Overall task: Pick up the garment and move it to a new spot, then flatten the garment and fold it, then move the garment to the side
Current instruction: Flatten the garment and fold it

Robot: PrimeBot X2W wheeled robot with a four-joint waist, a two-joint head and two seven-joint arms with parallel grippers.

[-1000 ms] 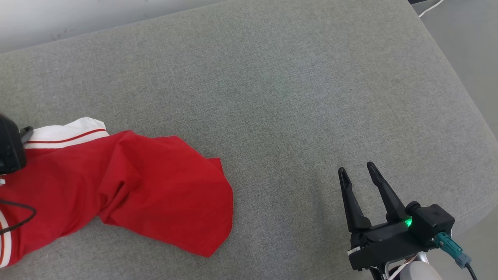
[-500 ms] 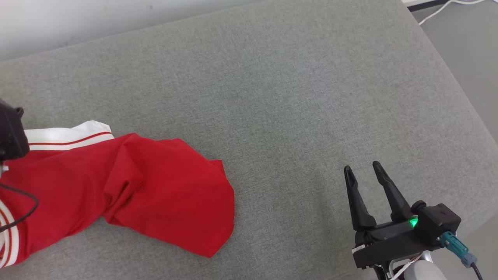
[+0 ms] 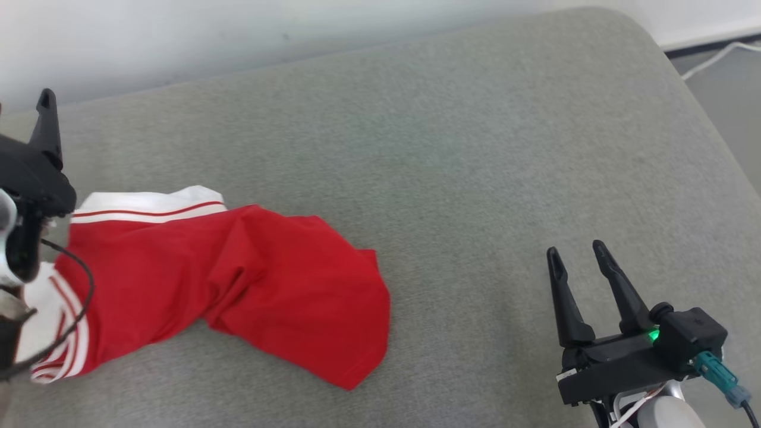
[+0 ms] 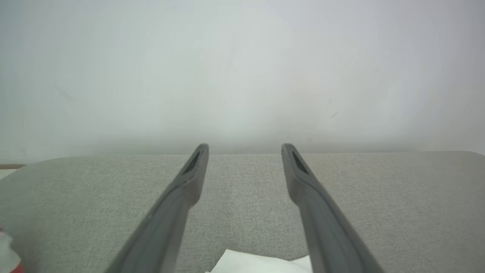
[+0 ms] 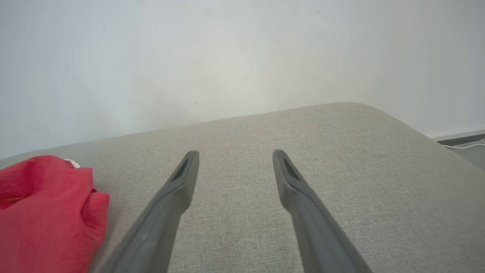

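Left gripper (image 4: pixel 244 148) has let go of garment (image 3: pixel 255 291), jaws spread; right gripper (image 3: pixel 575 248), also spread, near cushion (image 3: pixel 452 154) edge.

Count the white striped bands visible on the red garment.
2. One band runs along the far edge of the garment. The other is at its near-left end. Folds may hide more.

A grey woven-fabric cushion (image 3: pixel 464 154), its far edge along a pale wall (image 3: pixel 238 35) and its far right corner rounded, carries one crumpled red garment (image 3: pixel 279 291) with white, red-striped trim, lying toward its left side, well apart from the right edge.
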